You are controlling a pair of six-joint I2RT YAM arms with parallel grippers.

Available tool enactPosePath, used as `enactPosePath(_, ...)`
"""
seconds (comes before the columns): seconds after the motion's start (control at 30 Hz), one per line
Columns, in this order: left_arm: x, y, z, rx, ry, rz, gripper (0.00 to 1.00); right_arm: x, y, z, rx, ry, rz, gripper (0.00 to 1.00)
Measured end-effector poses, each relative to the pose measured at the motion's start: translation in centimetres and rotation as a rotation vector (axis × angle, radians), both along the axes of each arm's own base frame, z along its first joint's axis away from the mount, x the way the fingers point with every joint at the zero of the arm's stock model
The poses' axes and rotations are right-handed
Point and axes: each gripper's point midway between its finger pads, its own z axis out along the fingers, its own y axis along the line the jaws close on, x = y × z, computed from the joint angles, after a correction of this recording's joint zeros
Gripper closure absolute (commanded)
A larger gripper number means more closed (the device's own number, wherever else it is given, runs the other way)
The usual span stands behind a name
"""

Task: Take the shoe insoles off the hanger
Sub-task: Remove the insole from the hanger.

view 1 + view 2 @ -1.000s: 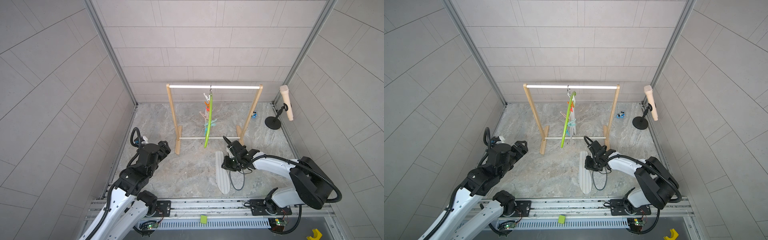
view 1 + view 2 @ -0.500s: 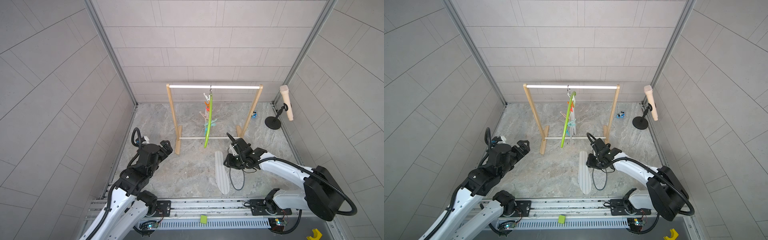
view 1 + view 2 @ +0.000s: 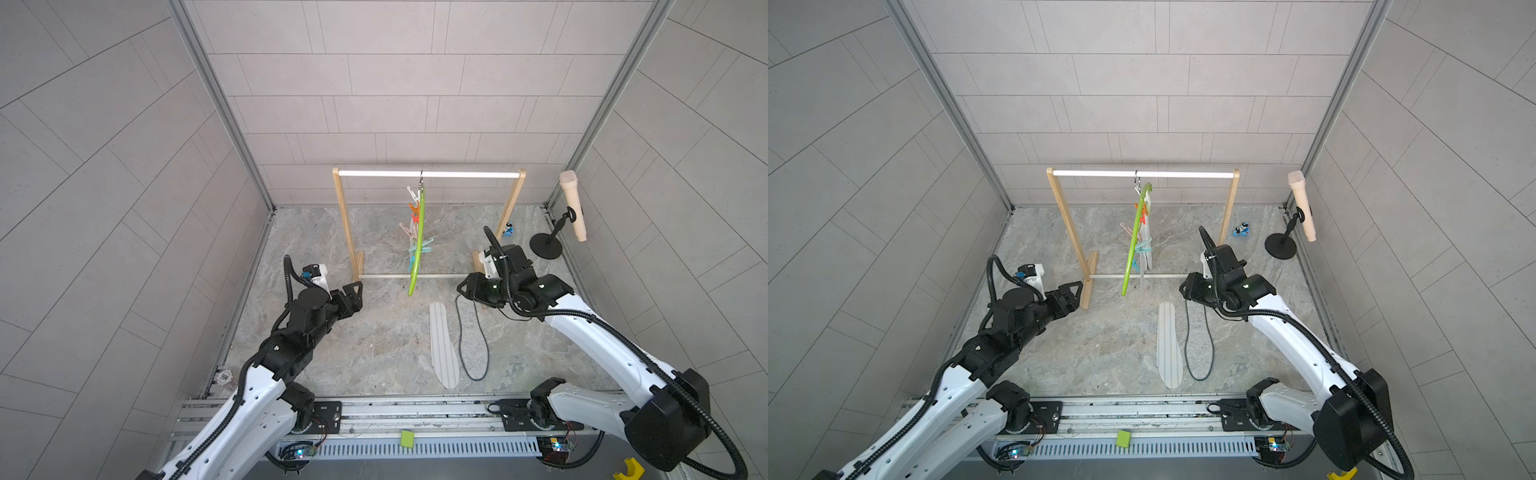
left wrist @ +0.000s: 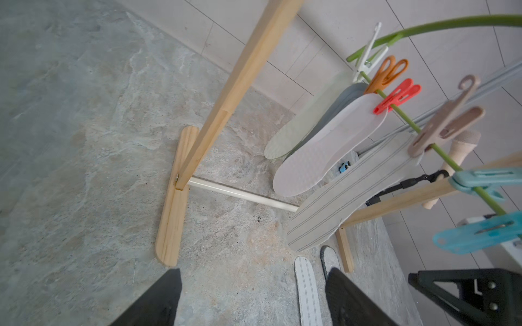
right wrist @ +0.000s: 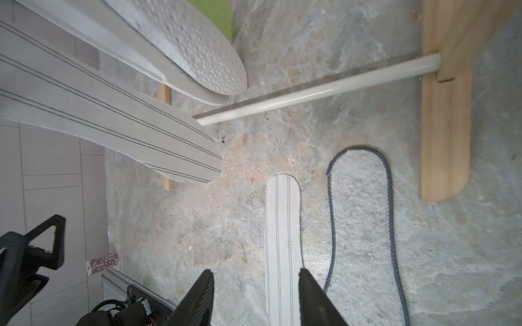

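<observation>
White arms [image 3: 253,399], black, seemingly ribbed cables [image 3: 286,274]

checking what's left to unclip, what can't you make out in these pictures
Both top views: hanging insoles edge-on, overlapping at the hanger, uncountable.
Left wrist: blue-grey insole mostly covered by the white dotted insole.
Right wrist: lying striped insole cut off by the picture's edge.
Both top views: blue object too small to identify.

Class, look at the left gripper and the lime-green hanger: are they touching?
Apart. In both top views the open left gripper hangs near the rack's foot, with bare floor between it and the hanger.
</observation>
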Motion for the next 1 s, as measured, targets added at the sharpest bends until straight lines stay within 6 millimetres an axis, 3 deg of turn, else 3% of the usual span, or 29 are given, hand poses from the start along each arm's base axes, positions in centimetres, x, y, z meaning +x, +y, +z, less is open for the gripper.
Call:
enactPosePath(0.2,0.6,-2.8,-0.4,0.103,-0.137,-0.11,0.19,2.3,1.4,3.5,0.059,-0.037,-0.004,0.49)
enactPosePath(0.37,1.2,-5.7,-1.1,0.207,-0.216,-0.182,0.19,4.0,2.4,4.9,0.104,-0.03,-0.032,0.49)
enactPosePath(0.6,1.7,-10.1,-2.8,0.318,-0.304,-0.274,0.17,5.1,2.9,4.6,0.156,0.016,-0.1,0.49)
enactPosePath(0.83,3.3,-12.2,-4.9,0.34,-0.339,-0.275,0.16,6.6,3.5,5.7,0.177,0.015,-0.121,0.49)
enactPosePath(1.0,4.6,-13.6,-7.4,0.347,-0.335,-0.282,0.18,6.9,3.7,5.3,0.173,0.035,-0.127,0.5)
